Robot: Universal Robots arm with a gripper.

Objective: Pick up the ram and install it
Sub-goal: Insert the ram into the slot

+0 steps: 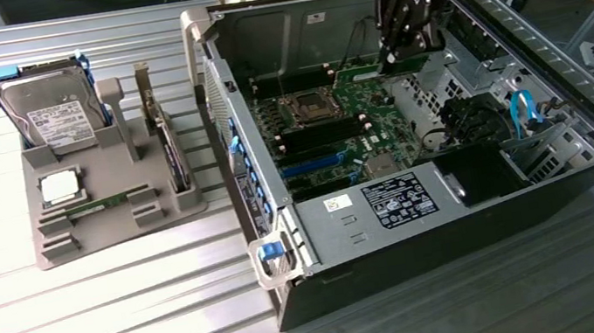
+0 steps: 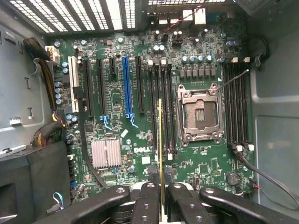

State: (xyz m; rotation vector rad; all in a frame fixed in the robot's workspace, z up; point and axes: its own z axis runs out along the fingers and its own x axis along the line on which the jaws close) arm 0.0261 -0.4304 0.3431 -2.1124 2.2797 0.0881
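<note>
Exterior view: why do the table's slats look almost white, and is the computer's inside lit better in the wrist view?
Exterior view: light glares off the metal table, while the outer side of the computer case lies in shadow. Wrist view: yes, the motherboard is evenly lit, the vent grille glows white, and the ram in the gripper catches light along its edge.

Exterior view high, angled down over slatted table [image 1: 9,289], open computer case [image 1: 427,244] toward 3 o'clock, wrist view close behind gripper [image 2: 161,179], facing straight onto motherboard [image 2: 140,135] inside case, both views sharing motherboard and processor socket [image 1: 306,110].
</note>
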